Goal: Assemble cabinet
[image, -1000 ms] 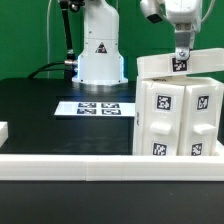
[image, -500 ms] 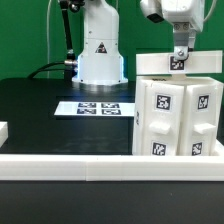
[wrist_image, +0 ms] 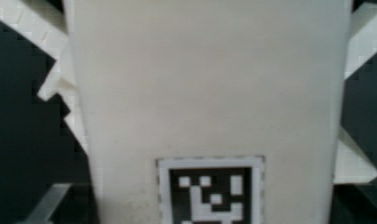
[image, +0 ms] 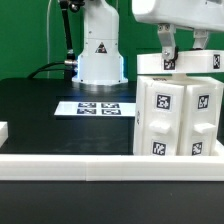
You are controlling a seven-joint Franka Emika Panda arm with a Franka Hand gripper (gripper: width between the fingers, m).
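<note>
The cabinet (image: 178, 112), a large white box with black-and-white tags on its front panels, stands at the exterior view's right. A flat white tagged panel (image: 150, 66) lies across its top. My gripper (image: 184, 56) is directly above it, with one finger (image: 165, 45) on each side of the panel, shut on it across its width. In the wrist view the panel (wrist_image: 203, 90) fills the picture, its tag near my gripper (wrist_image: 206, 205). A grey fingertip shows at the picture's bottom-left corner. The cabinet below is mostly hidden there.
The robot base (image: 100, 50) stands at the back. The marker board (image: 97, 107) lies on the black table in front of it. A long white border rail (image: 90, 162) runs along the front edge. A small white piece (image: 3, 130) sits at the exterior view's far left.
My hand has turned about its vertical axis, so both fingers now show spread apart. The top panel's tag has shifted toward the exterior view's left with it.
</note>
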